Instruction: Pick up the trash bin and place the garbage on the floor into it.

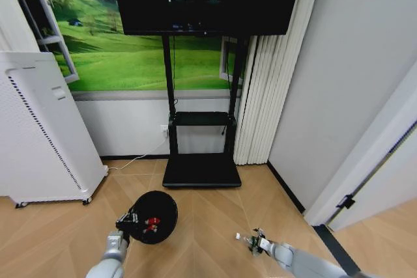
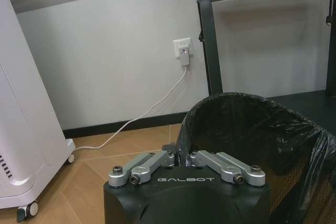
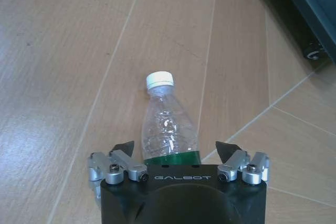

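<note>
We see the clear bottle (image 3: 169, 124) lying between the spread fingers of our right gripper (image 3: 178, 153), white cap pointing away from the palm, green label nearest it; the fingertips (image 3: 124, 146) stand wide on either side, not touching it. That arm reaches low over the wooden floor (image 1: 208, 226) at our right. Our left gripper (image 2: 179, 157) is pinched closed on the near rim of the trash bin (image 2: 252, 145), whose black liner drapes over the edge. In the head view the bin (image 1: 156, 216) sits at our left, a red scrap (image 1: 152, 222) visible inside.
</note>
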Available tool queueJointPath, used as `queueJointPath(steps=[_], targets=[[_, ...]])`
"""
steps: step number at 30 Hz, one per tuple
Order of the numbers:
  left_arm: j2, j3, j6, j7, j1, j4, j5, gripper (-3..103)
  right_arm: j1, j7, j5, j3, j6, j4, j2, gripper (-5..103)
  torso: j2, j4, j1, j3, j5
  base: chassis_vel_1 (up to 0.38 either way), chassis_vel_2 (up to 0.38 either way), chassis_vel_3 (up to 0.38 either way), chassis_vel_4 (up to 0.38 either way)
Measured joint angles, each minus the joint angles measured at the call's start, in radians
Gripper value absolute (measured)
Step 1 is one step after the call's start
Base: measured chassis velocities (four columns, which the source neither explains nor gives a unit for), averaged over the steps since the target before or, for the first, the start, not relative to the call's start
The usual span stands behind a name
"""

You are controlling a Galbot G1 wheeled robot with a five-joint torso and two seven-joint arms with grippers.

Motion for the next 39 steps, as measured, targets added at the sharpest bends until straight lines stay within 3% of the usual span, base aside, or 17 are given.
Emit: queueJointPath(steps=[1, 5, 8, 10, 12, 16, 18, 27, 34, 39], targets=[[0.0, 0.0, 0.0, 0.0, 0.0, 0.0, 0.0, 6, 0.0, 0.0, 0.0, 0.0, 0.0, 0.0, 0.0, 87, 0.0, 0.0, 0.0, 0.0, 0.0, 0.0, 0.0, 0.0, 0.0], [0.002, 0.0, -0.002, 0.001, -0.001, 0.006, -0.001, 6, -0.008, -0.007, -0.005, 0.003, 0.004, -0.004, 0.006, 65, 0.0, -0.0002, 0.0, 0.0, 0.0001, 0.0, 0.0, 0.0, 0.0], [0.003, 0.0, -0.003, 0.001, -0.001, 0.008, -0.001, 6, -0.008, -0.008, -0.005, 0.006, 0.005, -0.007, 0.008, 65, 0.0, -0.0001, 0.0, 0.0, 0.0, 0.0, 0.0, 0.0, 0.0], [0.002, 0.0, -0.005, 0.001, -0.003, 0.013, -0.001, 6, -0.008, -0.01, -0.005, 0.009, 0.009, -0.014, 0.011, 49, 0.0, -0.0001, 0.0, 0.0, 0.0, 0.0, 0.0, 0.0, 0.0], [0.002, 0.0, -0.005, 0.001, -0.003, 0.013, -0.001, 6, -0.008, -0.01, -0.005, 0.009, 0.009, -0.015, 0.012, 49, 0.0, -0.0001, 0.0, 0.0, 0.0, 0.0, 0.0, 0.0, 0.0], [0.002, 0.002, -0.005, 0.002, -0.004, 0.016, -0.001, 6, -0.008, -0.01, -0.006, 0.01, 0.011, -0.018, 0.013, 38, 0.0, -0.0001, 0.0, 0.0, -0.0002, 0.0, 0.0, 0.0, 0.0], [0.001, 0.003, -0.006, 0.002, -0.004, 0.019, 0.0, 6, -0.011, -0.011, -0.007, 0.012, 0.013, -0.022, 0.015, 24, 0.0, -0.0001, 0.0, 0.0, -0.0003, 0.0, 0.0, 0.0, 0.0], [0.002, 0.014, -0.008, 0.003, -0.013, 0.027, 0.002, 6, -0.038, -0.012, -0.019, 0.065, 0.013, 0.044, -0.01, 16, 0.0, -0.0001, 0.0, 0.0, 0.0013, 0.0, 0.0, 0.0, 0.0], [-0.009, 0.046, -0.01, 0.002, -0.039, 0.038, 0.009, 6, -0.063, 0.023, -0.011, 0.168, 0.037, 0.163, -0.079, 16, 0.0, 0.0001, 0.0, 0.0, 0.0006, 0.0, 0.0, 0.0, 0.0], [-0.006, 0.069, -0.007, 0.001, -0.06, 0.042, 0.009, 6, -0.097, 0.02, 0.057, 0.28, 0.04, 0.291, -0.165, 16, 0.0, -0.0003, 0.0, 0.0, 0.0003, 0.0, 0.0, 0.0, 0.0]])
